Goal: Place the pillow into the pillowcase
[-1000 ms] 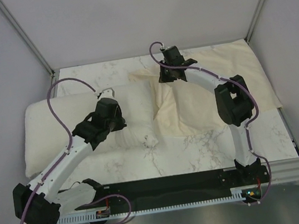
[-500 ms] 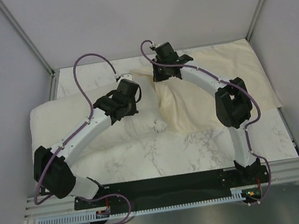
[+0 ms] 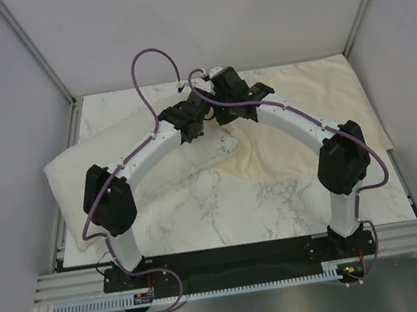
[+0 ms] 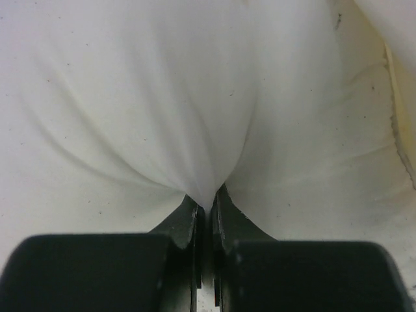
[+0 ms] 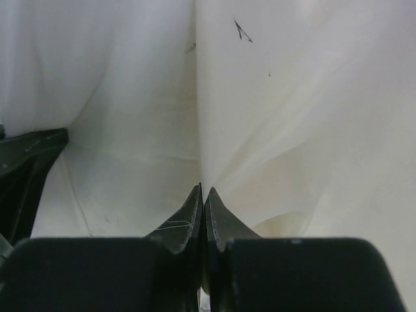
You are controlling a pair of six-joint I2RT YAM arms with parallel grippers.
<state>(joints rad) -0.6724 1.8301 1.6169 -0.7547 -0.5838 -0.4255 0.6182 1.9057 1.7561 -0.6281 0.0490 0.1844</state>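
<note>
the pillow [image 3: 77, 171] lies across the left half of the surface [image 3: 224, 208], and its right end reaches the back middle. There it meets the pillowcase [image 3: 332, 90], which is spread limp over the right-back part. Most of the pillow is plainly outside the case. Can't tell if the leading corner is past the hem, since both arms cover that spot. left claw [image 4: 207, 201] is clamped narrow on a pinch of the pillow's white cover, with cloth puckering into the tips. right claw [image 5: 203, 192] has its tips together on a fold of cream cloth, probably the pillowcase's open edge. The two claws sit just beside each other. Step in hand, as I judge it: feeding the pillow's end into the case mouth. To do it well, the right claw should lift the hem up and away so the mouth gapes. The left claw should drive the corner in low along the surface, aimed at the case's far right end. Go slow, because the pinch on the cover is thin and may slip. Mind the wrists clashing. Regrasp further back once the corner is in.
</note>
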